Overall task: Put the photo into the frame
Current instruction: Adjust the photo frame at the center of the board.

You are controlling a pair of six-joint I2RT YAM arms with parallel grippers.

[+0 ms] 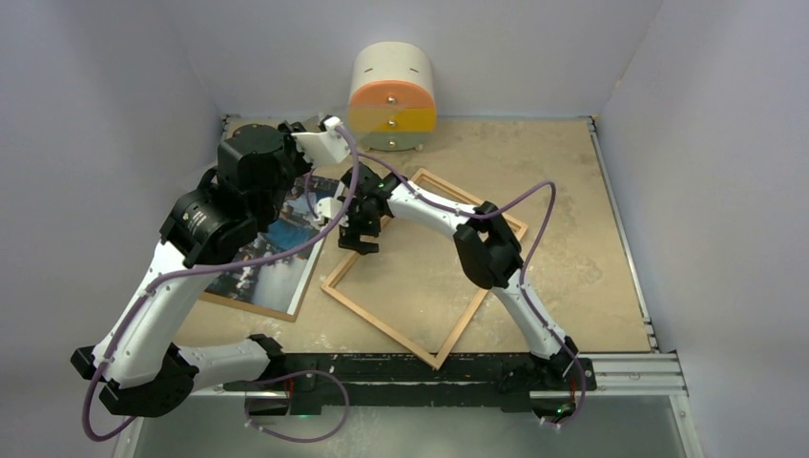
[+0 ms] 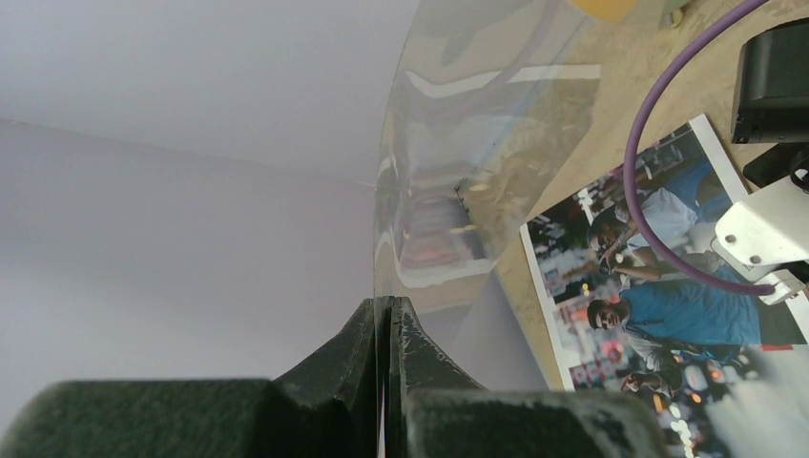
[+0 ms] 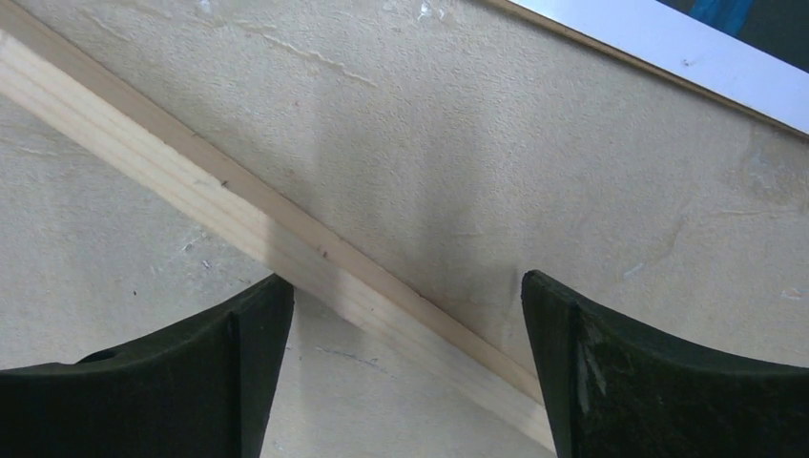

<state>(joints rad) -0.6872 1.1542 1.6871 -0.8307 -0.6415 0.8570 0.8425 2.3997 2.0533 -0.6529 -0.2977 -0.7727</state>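
Pinching clear pane [image 2: 458, 143]: left hand [image 2: 386, 315] | right hand [image 3: 403, 286] spread over frame [image 3: 191, 184] | photo [image 2: 668, 315] glossy, blue-toned

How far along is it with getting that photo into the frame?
Early on. Done: the frame lies empty on the table, with the clear pane out of it. In hand: the left gripper is shut on that pane, holding it up, while the right gripper hangs open over the frame's rail. Left: the photo lies beside the frame, outside it, and no gripper holds it.
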